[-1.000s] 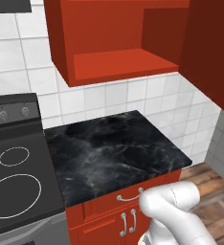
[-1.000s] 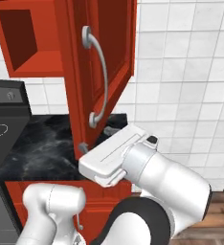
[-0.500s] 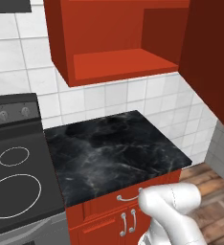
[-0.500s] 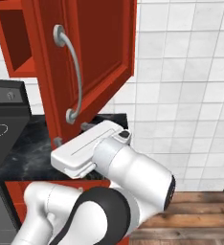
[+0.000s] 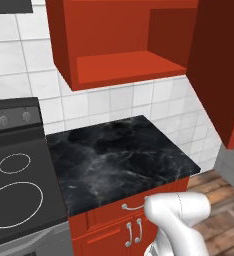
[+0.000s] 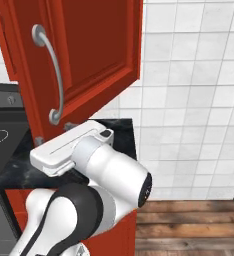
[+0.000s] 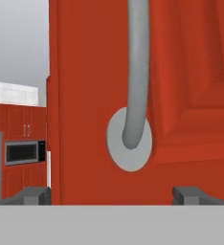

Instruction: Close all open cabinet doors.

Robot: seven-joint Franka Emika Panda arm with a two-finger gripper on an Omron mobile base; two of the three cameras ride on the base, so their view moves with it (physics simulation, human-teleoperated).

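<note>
While the cabinet door (image 6: 84,60) stands ajar:
Gripper (image 7: 112,195): spread wide, holding nothing, at door's lower edge.
Risk: fingers may snag bar handle (image 7: 135,72), stalling closure.

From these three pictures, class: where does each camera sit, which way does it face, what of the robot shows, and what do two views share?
Left base view: behind-left, facing the open cabinet door; arm at lower right.
Right base view: behind-right, facing its silver handle; arm at lower left.
Hand view: on the hand, close to the handle; gripper fingertips apart.
All share that door.
</note>
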